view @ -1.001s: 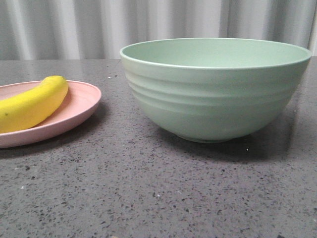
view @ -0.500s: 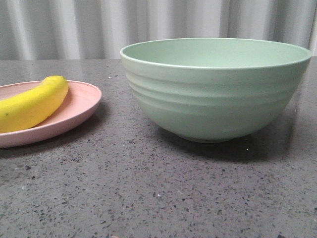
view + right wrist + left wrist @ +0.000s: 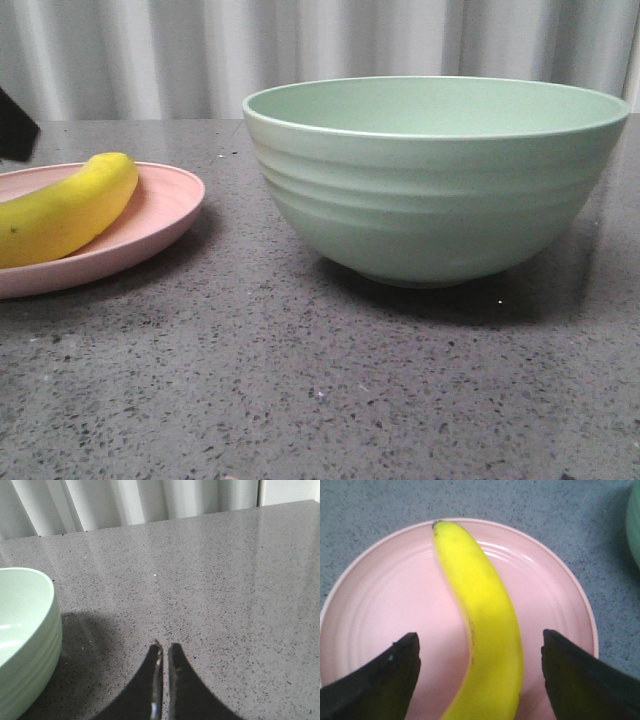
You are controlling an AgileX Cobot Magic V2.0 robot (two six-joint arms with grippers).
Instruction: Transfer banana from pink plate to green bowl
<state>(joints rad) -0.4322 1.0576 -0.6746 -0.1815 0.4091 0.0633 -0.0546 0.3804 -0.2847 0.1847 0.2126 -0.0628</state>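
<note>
The yellow banana (image 3: 65,212) lies on the pink plate (image 3: 165,215) at the left of the table. The big green bowl (image 3: 435,185) stands to its right. In the left wrist view my left gripper (image 3: 480,642) is open above the plate (image 3: 385,595), its two black fingers (image 3: 395,675) on either side of the banana (image 3: 480,610) without touching it. A dark corner of that gripper (image 3: 14,128) shows at the left edge of the front view. My right gripper (image 3: 164,647) is shut and empty over bare table beside the bowl (image 3: 25,630).
The table is a grey speckled stone top (image 3: 320,390). A pale pleated curtain (image 3: 300,50) hangs behind the far edge.
A dark part of my left gripper has come into the front view at the left edge, above the plate. The banana, plate and bowl have not moved.
</note>
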